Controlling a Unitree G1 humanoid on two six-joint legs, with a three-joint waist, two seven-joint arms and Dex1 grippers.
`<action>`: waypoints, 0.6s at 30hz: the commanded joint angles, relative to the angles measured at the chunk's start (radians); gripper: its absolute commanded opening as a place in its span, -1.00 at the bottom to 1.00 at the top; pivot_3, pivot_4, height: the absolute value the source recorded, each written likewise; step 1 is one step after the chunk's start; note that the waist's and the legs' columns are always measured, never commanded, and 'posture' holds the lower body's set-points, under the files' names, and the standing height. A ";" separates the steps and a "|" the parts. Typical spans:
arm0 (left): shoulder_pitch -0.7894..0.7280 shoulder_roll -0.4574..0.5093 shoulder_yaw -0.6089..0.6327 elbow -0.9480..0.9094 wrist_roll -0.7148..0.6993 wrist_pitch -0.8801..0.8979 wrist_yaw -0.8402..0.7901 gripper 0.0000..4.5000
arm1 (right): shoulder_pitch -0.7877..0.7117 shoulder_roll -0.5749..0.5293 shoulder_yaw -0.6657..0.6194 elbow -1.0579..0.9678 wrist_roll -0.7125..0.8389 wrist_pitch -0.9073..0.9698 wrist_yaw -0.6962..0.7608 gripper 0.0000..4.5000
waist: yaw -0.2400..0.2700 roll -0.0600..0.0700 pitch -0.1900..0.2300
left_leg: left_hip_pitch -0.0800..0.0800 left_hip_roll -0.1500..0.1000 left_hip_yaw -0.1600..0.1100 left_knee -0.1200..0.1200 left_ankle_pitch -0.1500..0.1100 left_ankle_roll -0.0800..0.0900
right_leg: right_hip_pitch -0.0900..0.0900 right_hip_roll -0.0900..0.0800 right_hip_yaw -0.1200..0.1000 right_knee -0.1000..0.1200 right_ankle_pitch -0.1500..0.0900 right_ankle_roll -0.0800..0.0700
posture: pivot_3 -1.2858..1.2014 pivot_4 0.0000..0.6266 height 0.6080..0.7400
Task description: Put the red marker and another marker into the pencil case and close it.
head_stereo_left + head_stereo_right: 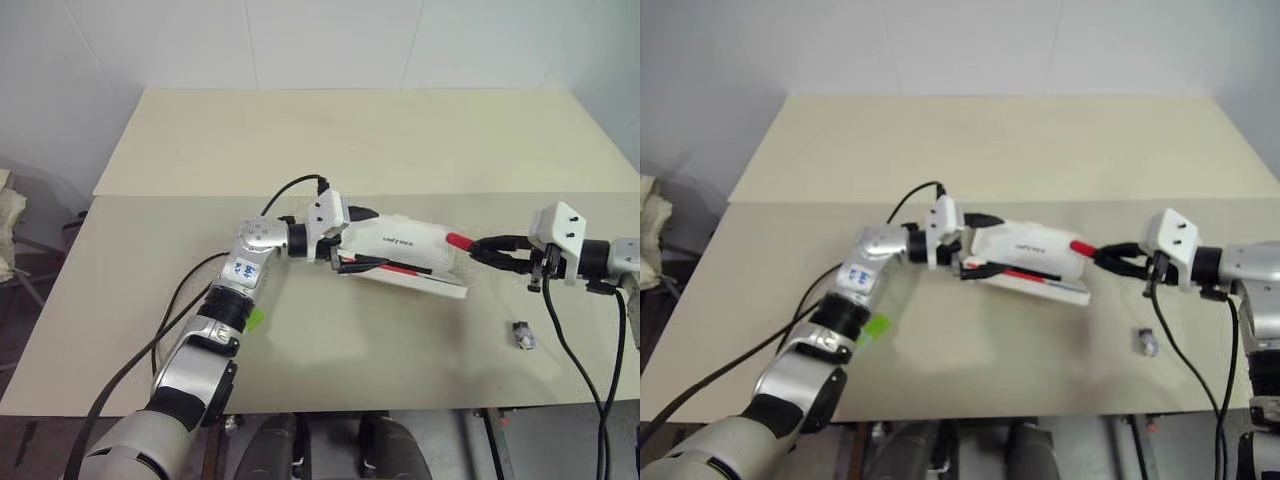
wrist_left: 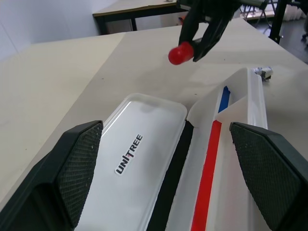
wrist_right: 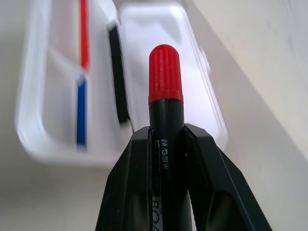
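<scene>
A: Beige table (image 1: 400, 140), white wall behind. What's left of the case (image 1: 405, 255)?
B: Highlighter (image 1: 256, 319), then the left gripper (image 1: 360, 238), spread wide around the open case.
A: And right of it?
B: Right gripper (image 1: 492, 250) clamps the red marker (image 1: 460, 240), cap-first. I'd lower it lengthwise into the base before letting go.

Silver-grey rounded arm segments joined by black rings, with a small blue-and-white sticker on the left forearm. Behind each claw, an angular white wrist housing dotted with small dark screws; black cables looping back from it along the arm. Two black fingers on the left gripper (image 1: 362, 240) and right gripper (image 1: 482, 247), pads (image 2: 79, 166) finely cross-hatched.
</scene>
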 commanded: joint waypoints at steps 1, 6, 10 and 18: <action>0.041 -0.001 -0.023 -0.064 0.004 -0.023 -0.021 1.00 | -0.007 -0.013 -0.036 -0.165 0.076 0.113 -0.033 -0.75 | 0.000 0.000 0.000 | 0.000 0.000 0.000 0.000 0.000 0.000 | 0.000 0.000 0.000 0.000 0.000 0.000 | 0.03 -0.52 1.00; 0.149 0.013 -0.053 -0.193 -0.002 0.018 -0.038 1.00 | -0.011 0.012 -0.004 -0.287 0.119 0.216 -0.064 -0.75 | 0.001 0.000 0.000 | -0.001 0.000 0.000 -0.001 -0.001 0.001 | 0.000 0.000 0.000 -0.001 0.000 0.000 | 0.03 -0.52 1.00; 0.209 0.021 -0.060 -0.274 -0.004 0.063 -0.017 1.00 | -0.011 0.033 0.016 -0.329 0.135 0.262 -0.081 -0.75 | 0.003 0.000 0.000 | -0.001 0.000 0.000 0.000 -0.002 0.001 | 0.000 -0.001 0.000 -0.002 0.000 0.000 | 0.03 -0.52 1.00; 0.299 0.034 -0.064 -0.419 -0.009 0.148 0.040 1.00 | -0.042 0.079 0.056 -0.402 0.163 0.342 -0.113 -0.75 | 0.001 0.000 0.000 | -0.001 0.000 0.000 -0.001 -0.002 0.002 | 0.000 -0.001 0.002 -0.002 0.000 0.000 | 0.03 -0.52 1.00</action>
